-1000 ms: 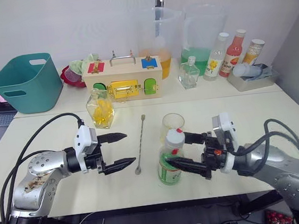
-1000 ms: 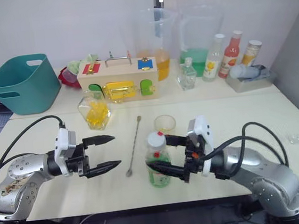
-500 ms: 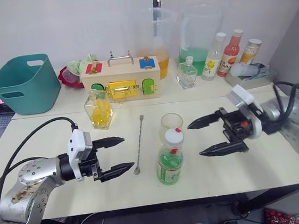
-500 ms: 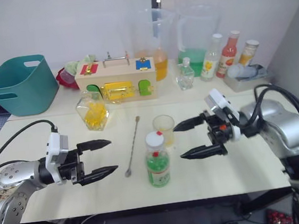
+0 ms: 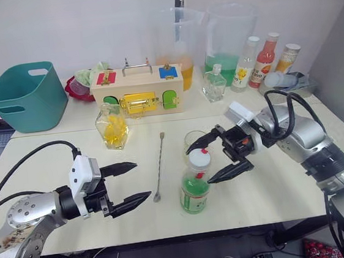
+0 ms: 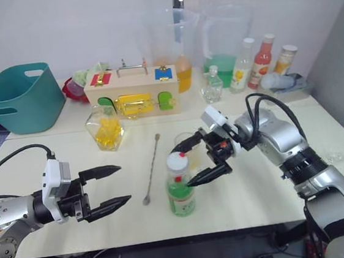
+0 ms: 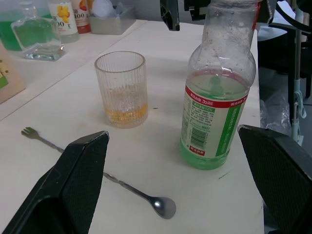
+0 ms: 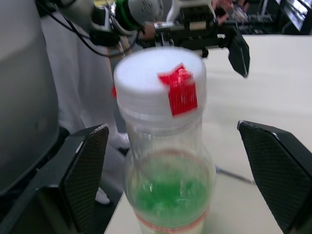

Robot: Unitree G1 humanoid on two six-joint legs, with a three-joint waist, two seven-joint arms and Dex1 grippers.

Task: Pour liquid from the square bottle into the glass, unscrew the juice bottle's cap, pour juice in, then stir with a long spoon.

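My right pincer (image 5: pixel 214 156) is spread wide and holds nothing. My right arm comes in from the right side, bent at the elbow, with the wrist turned so that the pincer points toward my left. One finger reaches above and behind the cap (image 5: pixel 200 159), the other lies lower, beside the shoulder of the juice bottle (image 5: pixel 195 185). In my right wrist view the cap sits between my two fingers, but they do not touch it.

The juice bottle stands upright on the bench (image 5: pixel 288 184), near the front edge, with the white cap on its neck and a red tag on top of the cap. Green liquid fills its lower half. The glass (image 5: pixel 195 142) stands just behind the bottle, with a little amber liquid at its bottom. The long spoon (image 5: pixel 160 166) lies flat on the bench to the left of the bottle, its bowl toward me and its stem pointing away.

My left pincer (image 5: pixel 127 185) is also spread and empty. My left arm lies low over the front left part of the bench, the forearm almost level, and the fingers point to the right, toward the bowl of the spoon, well apart from the bottle.

The square bottle (image 5: pixel 114 125) stands upright behind my left pincer, with yellow liquid inside.
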